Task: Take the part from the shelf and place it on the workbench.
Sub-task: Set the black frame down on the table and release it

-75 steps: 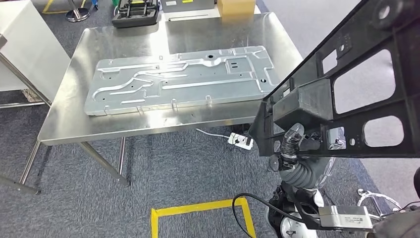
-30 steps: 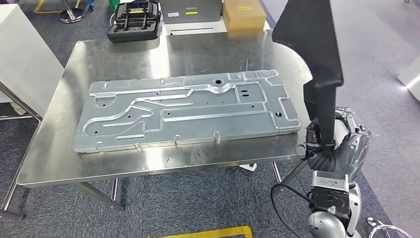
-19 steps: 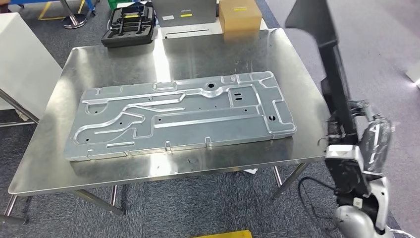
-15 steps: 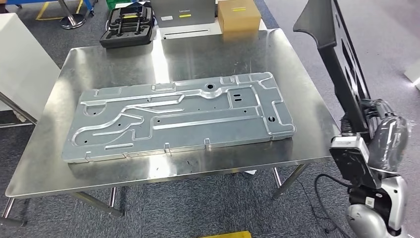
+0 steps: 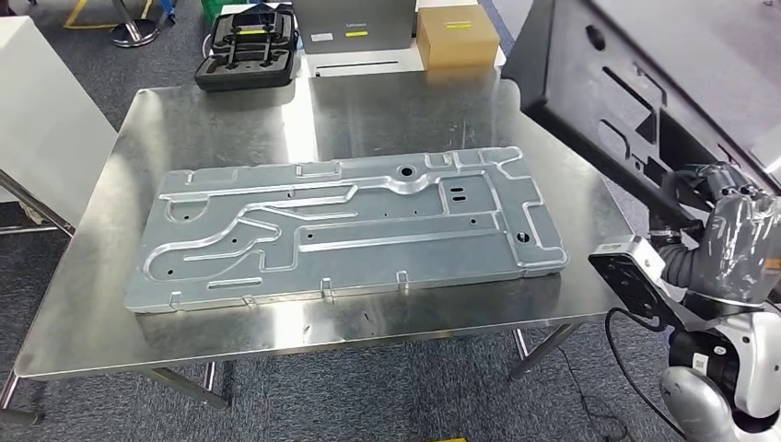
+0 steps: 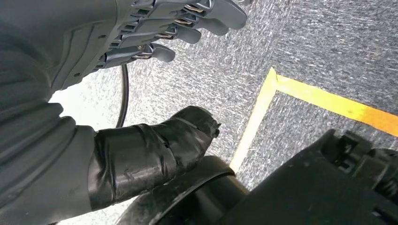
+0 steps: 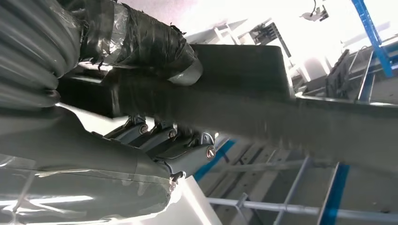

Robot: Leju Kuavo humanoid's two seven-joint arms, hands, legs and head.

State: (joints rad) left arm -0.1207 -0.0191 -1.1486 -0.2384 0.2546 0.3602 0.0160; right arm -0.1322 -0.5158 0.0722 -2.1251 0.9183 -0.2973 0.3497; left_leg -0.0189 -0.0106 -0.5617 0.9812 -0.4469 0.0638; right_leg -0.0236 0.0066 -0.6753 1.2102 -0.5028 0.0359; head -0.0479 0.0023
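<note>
Black plastic frame part (image 5: 635, 101) hangs tilted beside the steel surface (image 5: 387, 110), gripped by the right hand (image 5: 728, 235); swinging in, it could strike the stamped metal panel (image 5: 350, 221). Left hand (image 6: 141, 42) hangs over carpet, fingers (image 6: 197, 23) released. Right wrist view: fingers (image 7: 164, 140) grasping the frame's bar.

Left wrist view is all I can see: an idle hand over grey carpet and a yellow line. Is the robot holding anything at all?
Observer: Yes. In the head view the right hand grips a big black part, tilted up in the air.
Operator: Where could it put that down?
Observer: A steel table stands in front; the part is at its right side, not yet set down.
Operator: Is the table free?
Observer: No, a large silver plate lies flat across its middle.
</note>
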